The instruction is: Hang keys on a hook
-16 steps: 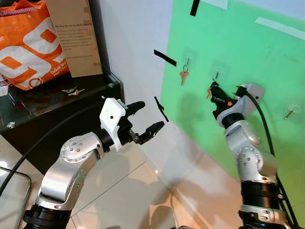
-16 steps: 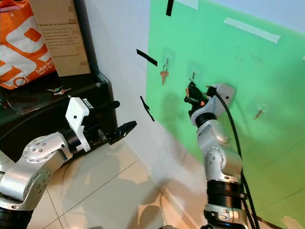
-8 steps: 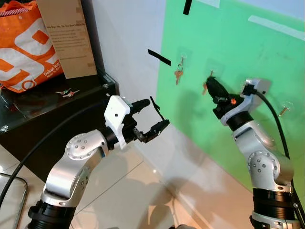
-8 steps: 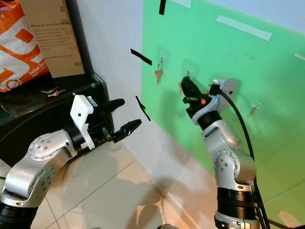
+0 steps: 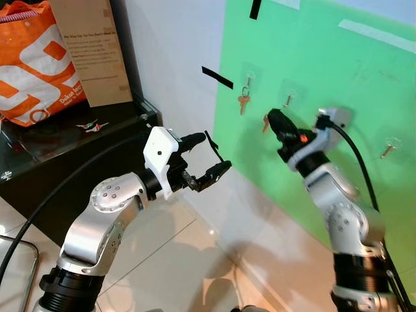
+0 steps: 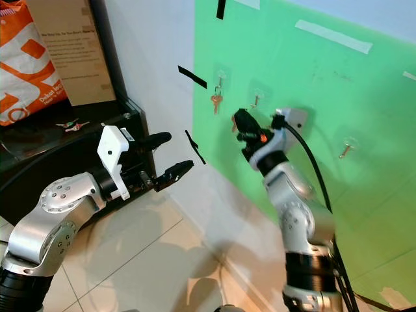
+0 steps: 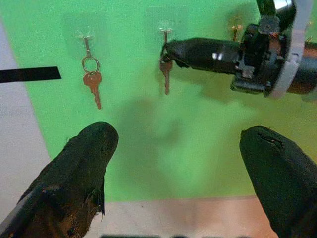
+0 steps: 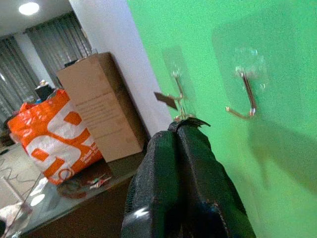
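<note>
Slim copper key (image 7: 166,74) dangling, pinched by right gripper (image 7: 171,49), left gripper (image 5: 207,158) spread

Orange shopping bag (image 5: 36,62) with white lettering sat at the left on a dark glass-topped cabinet (image 5: 78,156). Beside it a brown cardboard box (image 5: 91,52) with printed text stood upright against the wall. A small red-and-green item (image 5: 91,125) lay on the cabinet top in front of the box; too small to identify. Green sheet (image 5: 325,71) covered the white wall (image 5: 175,52) on the right side. Strips of black tape (image 5: 216,77) were stuck on the white wall near the sheet's edge, and a pale tape strip (image 5: 377,36) was on the green sheet higher up. Glossy beige floor tiles (image 5: 175,260) reflected light below.
</note>
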